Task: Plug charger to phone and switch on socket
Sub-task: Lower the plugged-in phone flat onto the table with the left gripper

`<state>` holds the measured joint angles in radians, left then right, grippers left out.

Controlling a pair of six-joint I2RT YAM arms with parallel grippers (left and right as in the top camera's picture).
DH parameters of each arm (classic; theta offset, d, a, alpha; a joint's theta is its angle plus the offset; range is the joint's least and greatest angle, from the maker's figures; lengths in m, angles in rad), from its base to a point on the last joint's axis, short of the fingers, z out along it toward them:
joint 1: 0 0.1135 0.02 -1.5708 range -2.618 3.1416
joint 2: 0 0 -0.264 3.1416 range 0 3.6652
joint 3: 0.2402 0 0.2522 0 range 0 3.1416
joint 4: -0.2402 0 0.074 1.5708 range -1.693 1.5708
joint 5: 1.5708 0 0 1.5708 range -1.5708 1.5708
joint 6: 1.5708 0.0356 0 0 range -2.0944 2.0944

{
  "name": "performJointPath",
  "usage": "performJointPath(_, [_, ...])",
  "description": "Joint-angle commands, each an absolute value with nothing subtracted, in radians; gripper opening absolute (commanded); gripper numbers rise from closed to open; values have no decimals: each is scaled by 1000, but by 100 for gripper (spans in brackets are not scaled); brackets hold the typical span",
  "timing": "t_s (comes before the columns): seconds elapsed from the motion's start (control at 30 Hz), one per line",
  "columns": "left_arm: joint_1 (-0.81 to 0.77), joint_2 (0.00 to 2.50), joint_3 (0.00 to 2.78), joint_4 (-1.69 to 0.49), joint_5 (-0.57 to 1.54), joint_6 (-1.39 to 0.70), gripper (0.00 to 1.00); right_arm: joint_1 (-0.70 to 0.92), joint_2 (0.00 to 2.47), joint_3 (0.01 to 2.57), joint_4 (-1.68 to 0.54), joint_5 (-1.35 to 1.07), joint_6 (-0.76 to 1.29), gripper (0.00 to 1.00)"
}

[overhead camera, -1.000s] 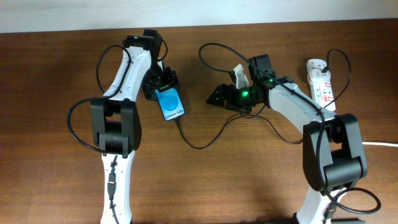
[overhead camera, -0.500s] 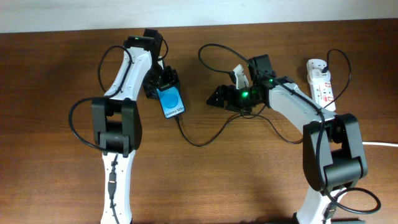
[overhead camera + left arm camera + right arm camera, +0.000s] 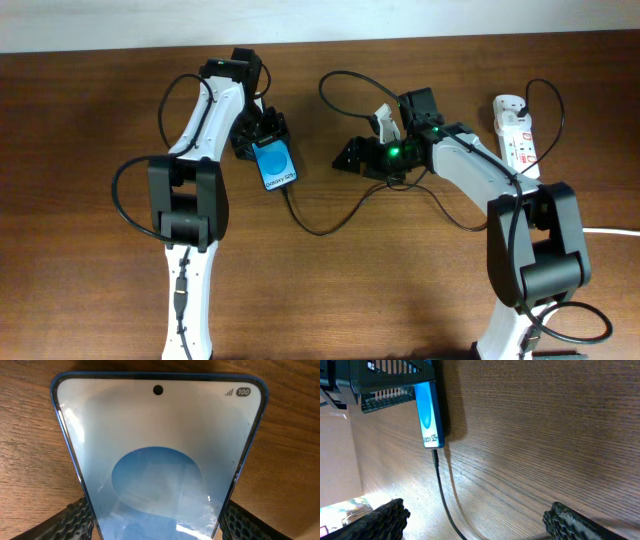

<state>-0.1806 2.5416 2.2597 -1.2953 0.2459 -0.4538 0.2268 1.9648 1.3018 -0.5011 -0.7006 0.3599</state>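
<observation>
The left pincer (image 3: 264, 140) is clenching the phone (image 3: 277, 166), the charger (image 3: 442, 495) tip meeting its lower end. The right pincer (image 3: 475, 520) is hanging released, well apart from the socket (image 3: 517, 135).

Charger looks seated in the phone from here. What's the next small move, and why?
Probably swing the right gripper toward the socket and its switches. The charger tip meets the phone at its bottom edge, so it looks plugged in. The left gripper holds the phone, and the right gripper is open and empty, apart from the socket.
</observation>
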Motion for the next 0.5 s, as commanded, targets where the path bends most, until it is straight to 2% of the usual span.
performJointPath(0.0, [-182, 2587, 2257, -1291, 247, -459, 64, 229, 1970, 1319, -503, -695, 336, 93])
performJointPath(0.13, [-181, 2587, 2257, -1292, 248, -459, 82, 229, 1970, 1319, -503, -695, 329, 93])
performJointPath(0.2, [-181, 2587, 2257, -1295, 247, -459, 98, 229, 1970, 1319, -503, -695, 329, 93])
performJointPath(0.47, [-179, 2586, 2270, -1292, 247, -459, 99, 228, 1967, 1327, -500, -696, 318, 93])
